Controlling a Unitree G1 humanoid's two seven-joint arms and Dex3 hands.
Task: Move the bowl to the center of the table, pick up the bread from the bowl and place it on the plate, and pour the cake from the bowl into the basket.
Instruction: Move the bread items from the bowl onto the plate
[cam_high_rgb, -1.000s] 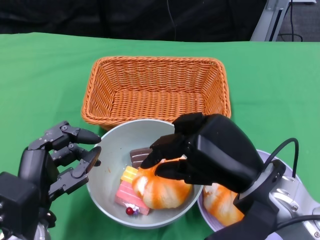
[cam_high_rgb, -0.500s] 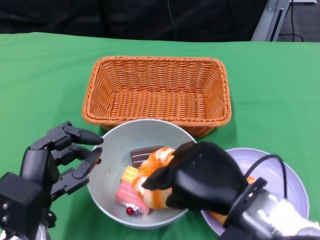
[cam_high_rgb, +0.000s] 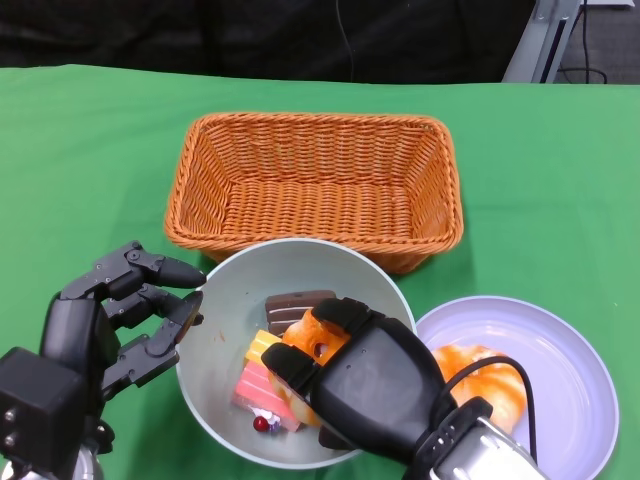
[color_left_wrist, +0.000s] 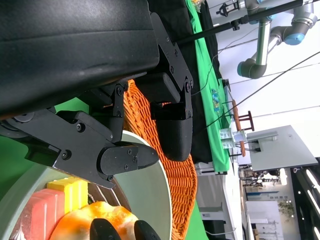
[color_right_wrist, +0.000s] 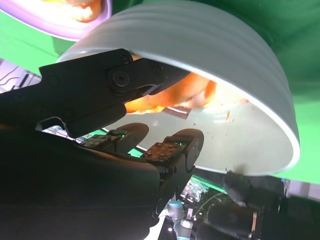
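Green table (cam_high_rgb: 90, 140), black backdrop behind it.

Head view: wicker basket (cam_high_rgb: 315, 183) at the far middle, nothing in it. Grey bowl (cam_high_rgb: 230, 300) sits just in front, its far rim right by the basket's near wall. Lilac plate (cam_high_rgb: 560, 360) to the right of the bowl, rims almost touching, one bread (cam_high_rgb: 490, 378) already on it. My right hand (cam_high_rgb: 360, 385) is down inside the bowl, fingers wide open over the second bread (cam_high_rgb: 313, 338); orange crust shows between them. Pink-and-yellow cake (cam_high_rgb: 255, 372) and a brown chocolate piece (cam_high_rgb: 298, 301) lie beside it in the bowl. My left hand (cam_high_rgb: 110, 320) is at the bowl's left rim, fingers mostly closed, tips at the rim edge, holding nothing.

Right wrist view: looking up into the bowl (color_right_wrist: 225, 65), my fingers (color_right_wrist: 170, 150) open toward the bread (color_right_wrist: 185, 92); thumb side presses on it. Plate (color_right_wrist: 65, 20) in the corner.

Left wrist view: my fingers (color_left_wrist: 125, 160) mostly closed at the bowl (color_left_wrist: 155, 200) rim, nothing between them. Basket (color_left_wrist: 180, 180) behind, cake (color_left_wrist: 55, 205) and bread (color_left_wrist: 95, 222) in the bowl, right hand's fingertips (color_left_wrist: 125, 232) on the bread.
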